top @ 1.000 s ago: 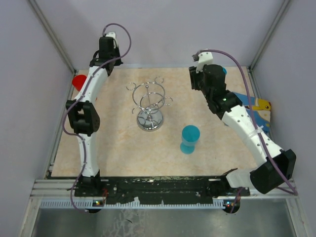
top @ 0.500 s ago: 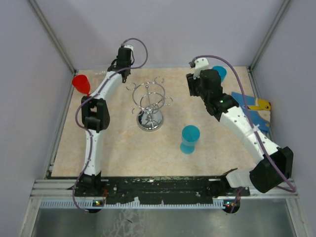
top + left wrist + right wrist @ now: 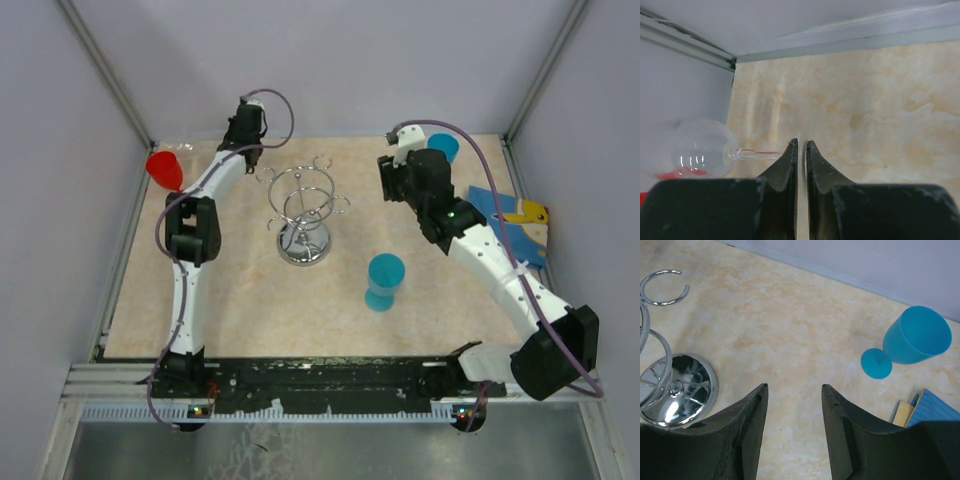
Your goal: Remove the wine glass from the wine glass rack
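The wine glass rack (image 3: 303, 212), a chrome wire stand with a round base, stands mid-table with nothing showing on its hooks; its base (image 3: 677, 392) shows in the right wrist view. My left gripper (image 3: 245, 130) is high at the back left. In the left wrist view it (image 3: 800, 144) is shut on the thin foot of a clear wine glass (image 3: 700, 155), whose stem and bowl lie out to the left. I cannot make out that glass in the top view. My right gripper (image 3: 397, 178) is open and empty right of the rack, its jaws (image 3: 794, 386) over bare table.
A red glass (image 3: 163, 168) stands at the back left edge. One blue glass (image 3: 385, 280) stands in front of the rack, another (image 3: 443, 147) at the back right, also in the right wrist view (image 3: 912, 340). A blue and yellow object (image 3: 515, 215) lies at the right edge.
My left arm has come down and turned its wrist, staying at the back left. My right gripper has shifted only slightly.
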{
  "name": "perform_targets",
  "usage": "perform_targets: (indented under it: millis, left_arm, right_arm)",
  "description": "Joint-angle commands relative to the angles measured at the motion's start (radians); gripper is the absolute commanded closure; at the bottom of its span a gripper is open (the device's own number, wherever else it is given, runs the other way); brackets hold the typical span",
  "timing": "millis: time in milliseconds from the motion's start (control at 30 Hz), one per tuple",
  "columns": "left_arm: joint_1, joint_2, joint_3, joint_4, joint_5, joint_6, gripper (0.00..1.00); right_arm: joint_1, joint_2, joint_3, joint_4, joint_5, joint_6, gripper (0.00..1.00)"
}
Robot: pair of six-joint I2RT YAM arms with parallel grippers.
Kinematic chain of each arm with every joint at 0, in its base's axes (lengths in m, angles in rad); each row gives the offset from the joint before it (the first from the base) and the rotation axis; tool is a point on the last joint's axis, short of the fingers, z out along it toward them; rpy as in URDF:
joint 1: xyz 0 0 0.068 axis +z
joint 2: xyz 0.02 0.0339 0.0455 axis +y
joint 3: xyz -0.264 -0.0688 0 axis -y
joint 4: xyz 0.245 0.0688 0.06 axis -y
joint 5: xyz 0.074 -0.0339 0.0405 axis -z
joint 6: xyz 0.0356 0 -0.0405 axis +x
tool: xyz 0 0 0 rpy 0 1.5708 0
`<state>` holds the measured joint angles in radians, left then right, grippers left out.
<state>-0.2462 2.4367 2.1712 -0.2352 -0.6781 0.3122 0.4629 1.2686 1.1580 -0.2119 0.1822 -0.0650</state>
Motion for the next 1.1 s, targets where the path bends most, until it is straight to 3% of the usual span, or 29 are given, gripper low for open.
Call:
perform_targets:
  millis: [0, 500, 1067]
  left_arm:
    - [0.005, -0.001, -0.037, 0.094, -0.118, 0.114, 1.0]
    - [0.006, 0.069, -0.141, 0.3, -0.236, 0.344, 1.0]
    - [0.03, 0.123, -0.18, 0.29, -0.195, 0.393, 1.0]
  right_arm:
    - [0.004, -0.029, 0.0, 0.066, -0.009, 0.012, 0.52]
    - [0.001, -0.058, -0.007, 0.085, -0.013, 0.007, 0.52]
    - [0.0, -0.05, -0.008, 0.094, -0.002, -0.003, 0.51]
